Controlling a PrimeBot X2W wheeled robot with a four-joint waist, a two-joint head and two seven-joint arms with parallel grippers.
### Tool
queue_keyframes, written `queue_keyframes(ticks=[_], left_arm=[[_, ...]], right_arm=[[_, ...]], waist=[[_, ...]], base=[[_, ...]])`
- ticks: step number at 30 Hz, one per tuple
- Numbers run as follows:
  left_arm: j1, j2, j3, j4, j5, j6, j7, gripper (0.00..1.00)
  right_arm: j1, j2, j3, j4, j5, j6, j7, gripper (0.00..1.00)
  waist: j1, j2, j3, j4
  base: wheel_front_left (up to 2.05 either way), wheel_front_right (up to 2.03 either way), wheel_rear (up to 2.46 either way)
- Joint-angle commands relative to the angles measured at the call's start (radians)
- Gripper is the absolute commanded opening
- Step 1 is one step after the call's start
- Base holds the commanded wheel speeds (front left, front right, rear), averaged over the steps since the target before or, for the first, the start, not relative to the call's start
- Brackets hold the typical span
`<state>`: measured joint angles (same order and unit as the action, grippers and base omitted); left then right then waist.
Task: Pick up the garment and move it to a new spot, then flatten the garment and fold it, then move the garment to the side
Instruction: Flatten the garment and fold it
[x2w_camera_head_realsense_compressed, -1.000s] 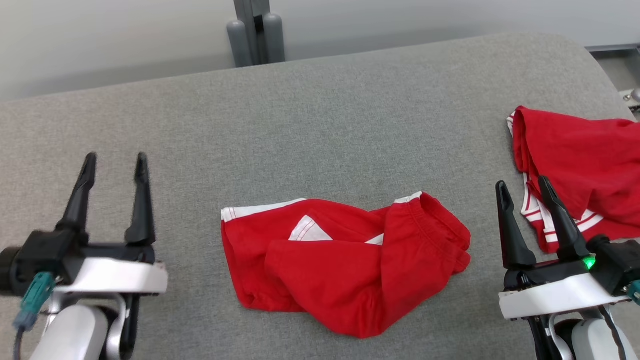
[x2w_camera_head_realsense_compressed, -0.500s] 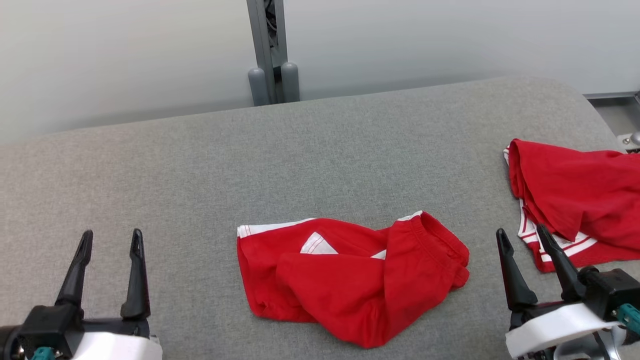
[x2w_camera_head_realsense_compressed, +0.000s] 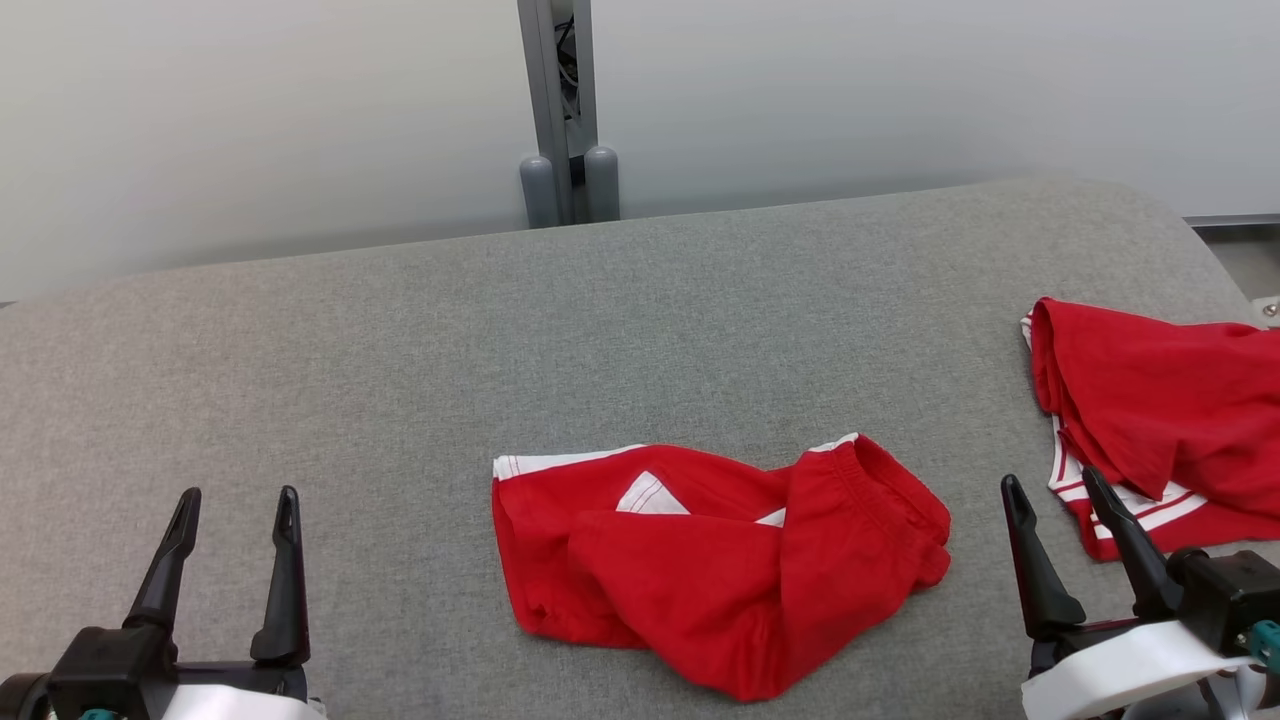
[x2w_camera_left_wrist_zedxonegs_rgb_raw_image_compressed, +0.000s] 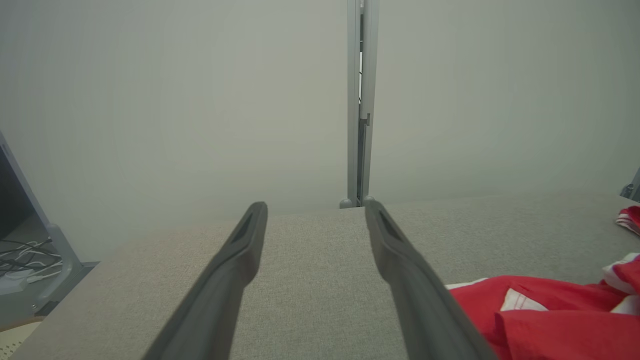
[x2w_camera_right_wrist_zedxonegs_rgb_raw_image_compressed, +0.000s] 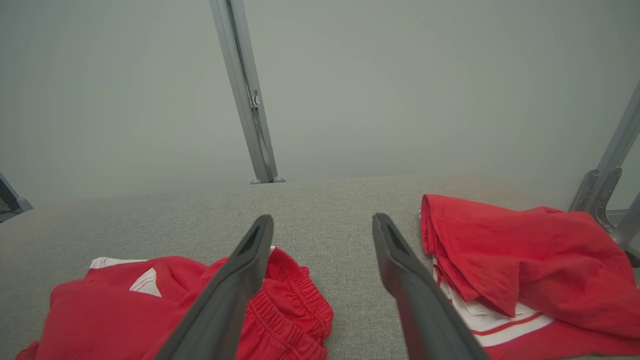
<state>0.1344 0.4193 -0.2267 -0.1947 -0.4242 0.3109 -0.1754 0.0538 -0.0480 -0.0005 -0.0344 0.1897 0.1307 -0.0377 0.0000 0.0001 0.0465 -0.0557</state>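
Note:
A crumpled red garment (x2w_camera_head_realsense_compressed: 720, 570) with white trim lies in the middle of the grey padded table (x2w_camera_head_realsense_compressed: 400, 350); it looks like a pair of shorts with an elastic waistband at its right end. It shows at the lower right of the left wrist view as the garment (x2w_camera_left_wrist_zedxonegs_rgb_raw_image_compressed: 550, 315) and at the lower left of the right wrist view as the garment (x2w_camera_right_wrist_zedxonegs_rgb_raw_image_compressed: 150, 310). My left gripper (x2w_camera_head_realsense_compressed: 237, 497) stands open at the lower left, well clear of the cloth. My right gripper (x2w_camera_head_realsense_compressed: 1050, 483) stands open at the lower right, between the garment and another red cloth, touching neither.
A second red cloth (x2w_camera_head_realsense_compressed: 1160, 410) with white stripes lies bunched at the table's right edge, also seen as the red cloth (x2w_camera_right_wrist_zedxonegs_rgb_raw_image_compressed: 525, 260). A grey metal post (x2w_camera_head_realsense_compressed: 565, 110) rises behind the table's far edge before a pale wall. Cables (x2w_camera_left_wrist_zedxonegs_rgb_raw_image_compressed: 25, 255) lie off the table's left side.
The head camera has tilted up, so the table, both cloths and both grippers sit lower in the picture. Both grippers stay open and neither cloth has moved on the table.

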Motion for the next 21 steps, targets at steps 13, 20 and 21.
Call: queue_keyframes(ticks=[13, 20, 21], left_arm=[[-0.062, -0.018, -0.030, -0.008, 0.003, -0.002, 0.005, 1.00], [-0.108, -0.047, -0.078, 0.024, 0.013, -0.018, 0.011, 1.00], [-0.112, -0.051, -0.084, 0.030, 0.011, -0.021, 0.008, 1.00]], right_arm=[[-0.017, -0.005, 0.000, 0.003, 0.052, 0.000, 0.048, 1.00], [-0.080, -0.060, 0.075, 0.114, 0.134, 0.000, 0.144, 1.00], [-0.093, -0.068, 0.085, 0.133, 0.146, 0.000, 0.147, 1.00]], waist=[[0.0000, -0.0001, 0.028, 0.040], [0.0000, -0.0001, 0.066, 0.112], [0.0000, -0.0001, 0.073, 0.124]], base=[[0.00, 0.00, 0.00], [0.00, 0.00, 0.00], [0.00, 0.00, 0.00]])
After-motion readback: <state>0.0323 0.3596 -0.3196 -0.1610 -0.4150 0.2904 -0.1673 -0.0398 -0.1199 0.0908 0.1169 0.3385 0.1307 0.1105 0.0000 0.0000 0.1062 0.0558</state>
